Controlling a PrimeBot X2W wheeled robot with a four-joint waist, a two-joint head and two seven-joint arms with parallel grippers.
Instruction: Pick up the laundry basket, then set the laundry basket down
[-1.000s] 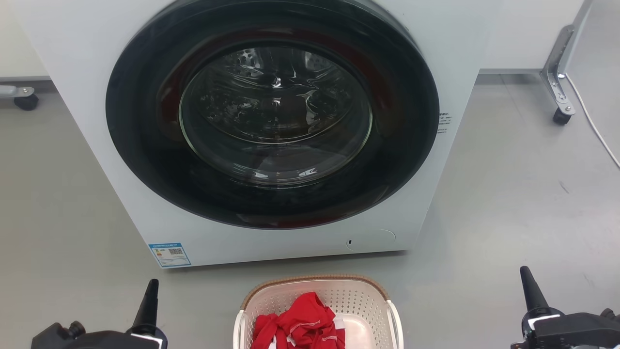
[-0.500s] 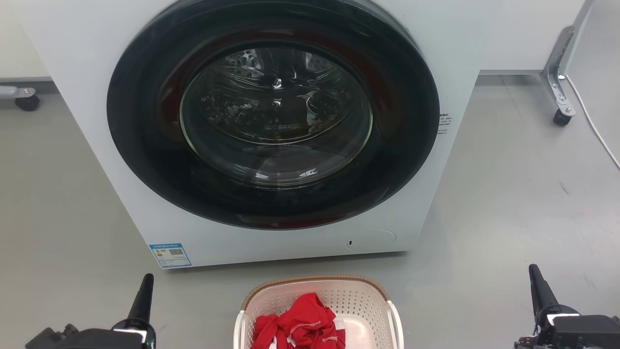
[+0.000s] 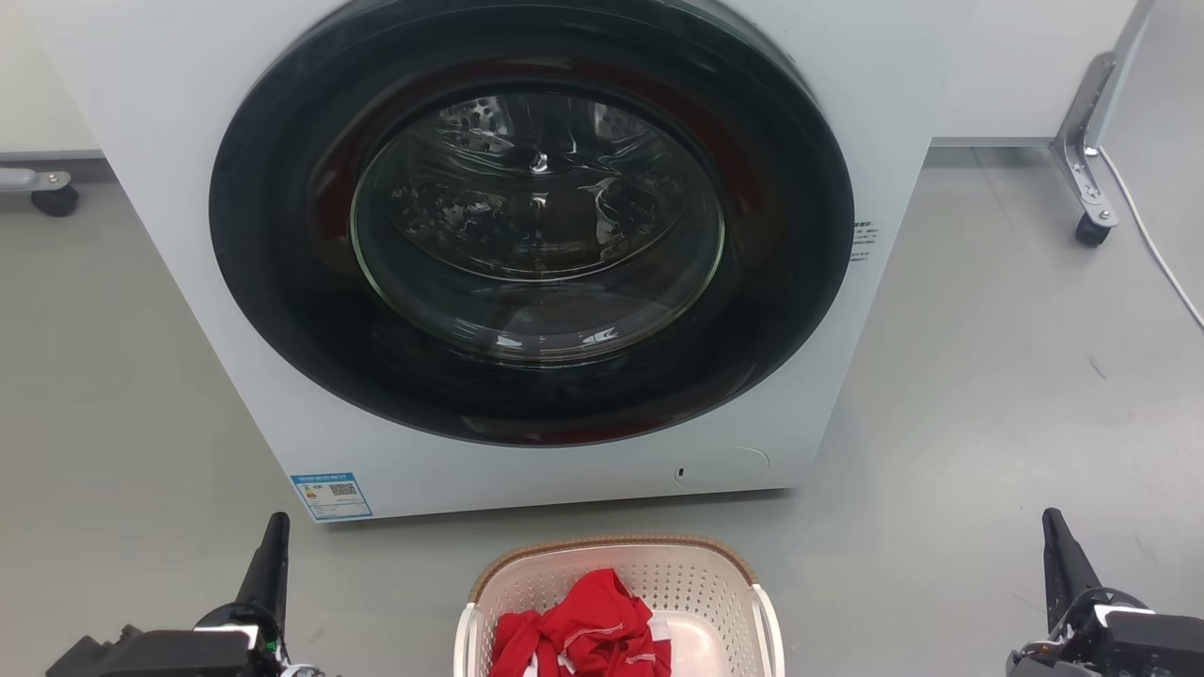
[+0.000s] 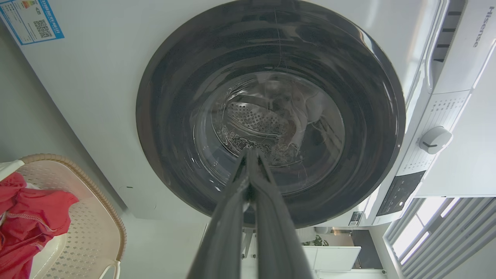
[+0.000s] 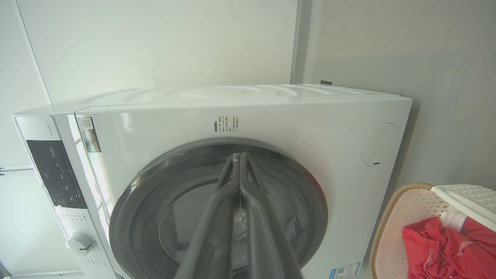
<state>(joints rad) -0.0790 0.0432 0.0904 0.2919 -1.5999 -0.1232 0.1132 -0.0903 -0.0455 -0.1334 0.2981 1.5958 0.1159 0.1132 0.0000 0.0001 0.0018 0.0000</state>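
The laundry basket stands on the grey floor at the bottom centre of the head view, just in front of the washing machine. It is cream-white with perforated walls and a brown woven rim, and red clothes lie in it. Its rim also appears at the lower right of the right wrist view. My left gripper is shut and empty, well to the basket's left. My right gripper is shut and empty, far to the basket's right. Both wrist views show the fingers pressed together.
A white front-loading washing machine with a large dark round door rises right behind the basket. A wheeled metal leg and a white cable are at the far right. Another caster sits far left. Open floor lies on both sides.
Both grippers have slid outward and slightly up in the head view, the left one leftward, the right one rightward. The basket stays in place.
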